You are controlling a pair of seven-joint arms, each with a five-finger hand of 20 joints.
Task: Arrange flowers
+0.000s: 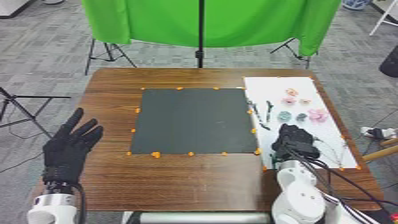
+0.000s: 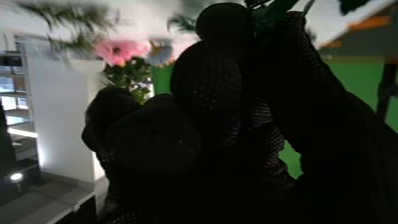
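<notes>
The worktop (image 1: 195, 185) bears a dark square sheet (image 1: 191, 120). Right of it lies a white sheet (image 1: 266, 87). Left of it, the left hand (image 1: 67, 155) has straight, empty fingers; right of it, I cannot tell what the right hand (image 1: 295, 140) grips. It could knock the pink flower (image 1: 317, 115) or snag the slender green stem (image 1: 269, 111), both right of it, by sweeping low.

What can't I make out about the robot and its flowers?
Head view: what lies under the right hand, hidden by its glove.
Right wrist view: the rest of the green piece, cut off by the top edge; any grip on it, hidden by black glove.
Head view: the pink flower's petals, too small.
</notes>
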